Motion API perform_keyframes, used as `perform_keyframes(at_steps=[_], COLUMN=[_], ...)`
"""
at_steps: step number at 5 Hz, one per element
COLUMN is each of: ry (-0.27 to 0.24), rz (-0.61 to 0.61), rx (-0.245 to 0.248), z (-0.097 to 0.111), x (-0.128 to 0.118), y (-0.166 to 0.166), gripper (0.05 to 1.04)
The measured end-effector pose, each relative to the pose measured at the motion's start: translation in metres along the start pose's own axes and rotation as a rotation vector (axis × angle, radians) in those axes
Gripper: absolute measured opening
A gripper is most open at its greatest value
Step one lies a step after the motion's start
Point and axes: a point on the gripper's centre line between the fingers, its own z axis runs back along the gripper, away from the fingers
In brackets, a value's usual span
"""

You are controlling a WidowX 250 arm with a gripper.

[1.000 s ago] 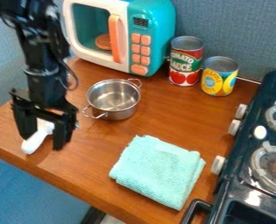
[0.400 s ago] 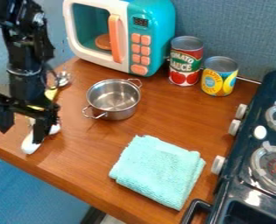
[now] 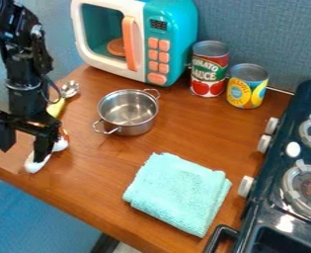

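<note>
Pincers parted, black gripper (image 3: 22, 155) at frame's left edge has shifted left, baring yellow-handled spoon (image 3: 55, 108); white object (image 3: 33, 165), lower left, appears ungrasped, likely needing realignment.

A blue-grey wall (image 3: 270, 34) with a woven, fabric-like texture stands behind the wooden bench (image 3: 197, 133), whose warm brown top shows grain and soft sheens of light. Below its front edge lie a brighter blue surface (image 3: 32, 212) and a dark strip (image 3: 105, 244).
</note>
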Motion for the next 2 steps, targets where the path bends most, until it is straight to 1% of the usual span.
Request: perform_keyframes(at_steps=[1,2], ry=[-0.031,-0.035], rz=[-0.030,-0.043], rx=[-0.026,-0.048], z=[-0.0009,-0.0048], x=[0.0046,0.0023], y=[-0.0044,-0.0091], gripper=[1.001,1.001])
